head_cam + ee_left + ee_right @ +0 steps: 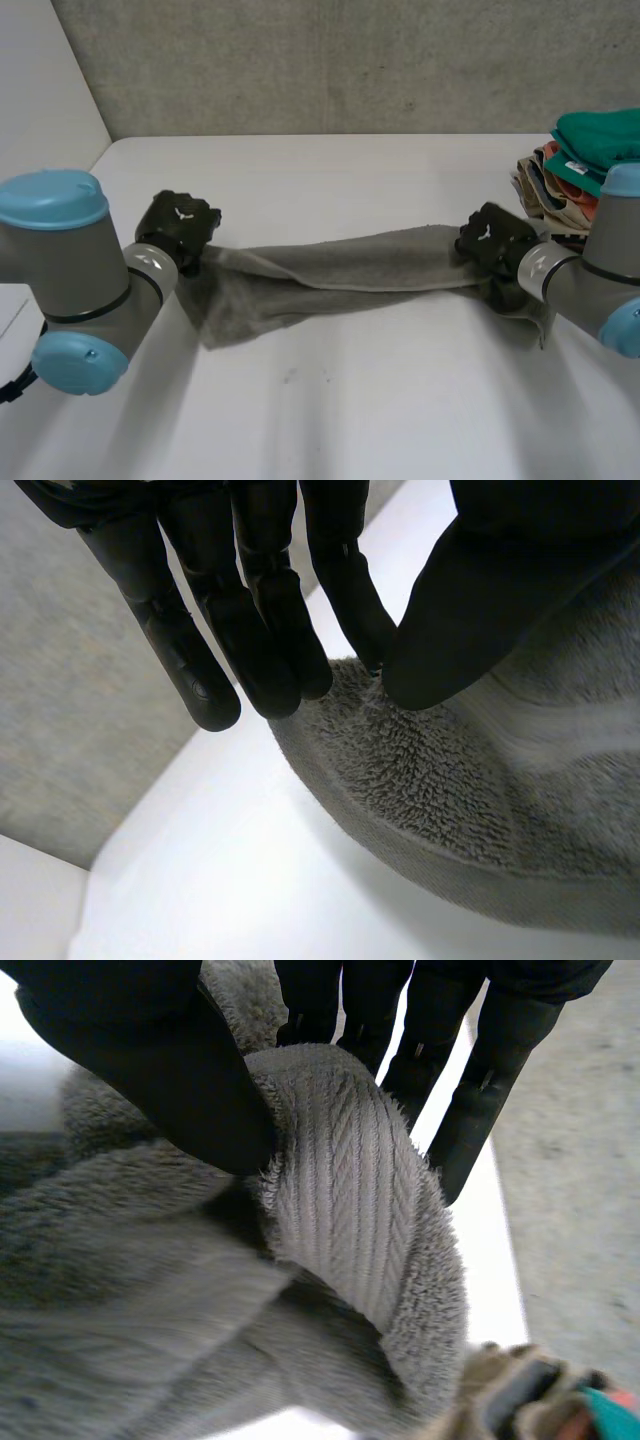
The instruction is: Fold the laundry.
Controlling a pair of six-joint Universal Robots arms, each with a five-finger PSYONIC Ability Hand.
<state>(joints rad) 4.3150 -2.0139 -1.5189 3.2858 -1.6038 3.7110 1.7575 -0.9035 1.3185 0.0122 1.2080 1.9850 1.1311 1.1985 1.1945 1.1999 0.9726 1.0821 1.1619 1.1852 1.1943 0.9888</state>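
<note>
Pinches grey towel (pixel 350 268) end at frame left with left robot hand (pixel 180 225); grips opposite end with right robot hand (pixel 495 240); stretched across desk (pixel 350 400).

I count one grey towel (pixel 340 270), one heap of clothes (pixel 575 170) at three o'clock, two hands, left hand (pixel 178 222) and right hand (pixel 495 240), one desk (pixel 350 420)

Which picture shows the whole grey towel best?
The head view: the grey towel stretches between the left hand and the right hand. Each wrist view gives a close look at the end its hand pinches.
</note>
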